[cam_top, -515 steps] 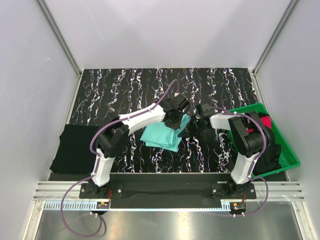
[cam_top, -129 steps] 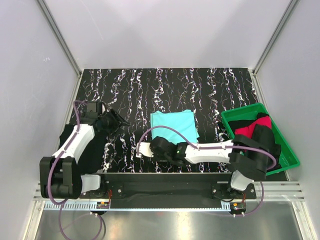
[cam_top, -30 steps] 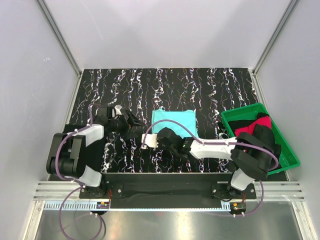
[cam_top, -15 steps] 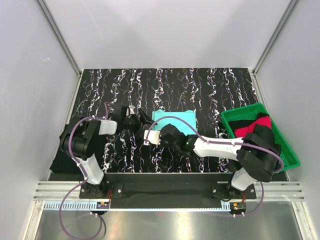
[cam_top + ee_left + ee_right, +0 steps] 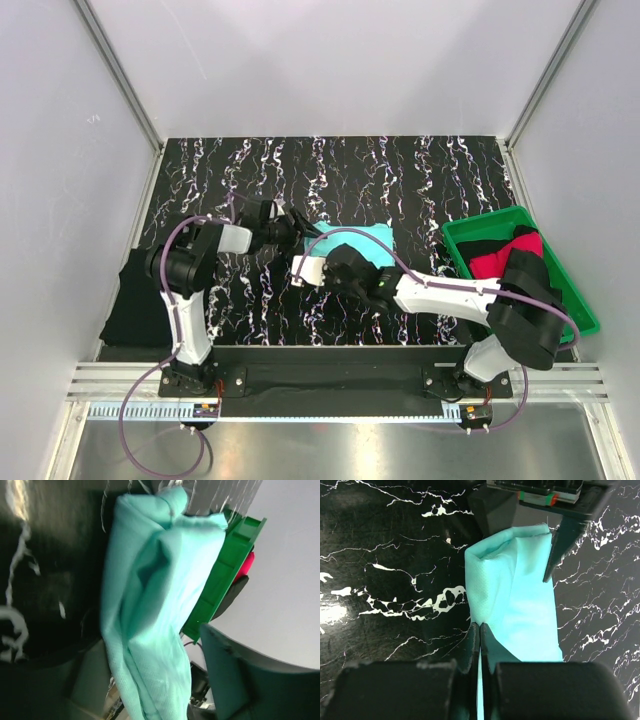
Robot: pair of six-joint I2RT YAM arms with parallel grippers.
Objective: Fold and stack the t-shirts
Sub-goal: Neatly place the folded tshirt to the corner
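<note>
Nearest us, at the left edge of the surface, a black t-shirt [image 5: 135, 300] lies flat, partly off the marbled mat [image 5: 400, 170].

Mid-surface, the right claw [image 5: 479, 627] is pressed fully together. A thin sliver of the turquoise-mint t-shirt [image 5: 520, 605] shows between its fingers, so we read it as pinching the near edge of that cloth. The shirt is a folded strip on the mat at the centre, bunched and raised at its left end.

Beyond that end, the left claw [image 5: 295, 233] stands wide, one finger on each side of the raised cloth. From its own camera, the cloth fills the gap between the fingers.

Further right, well apart, the green tray [image 5: 482, 217] holds a red-pink t-shirt [image 5: 490, 262] and black cloth [image 5: 520, 262].
</note>
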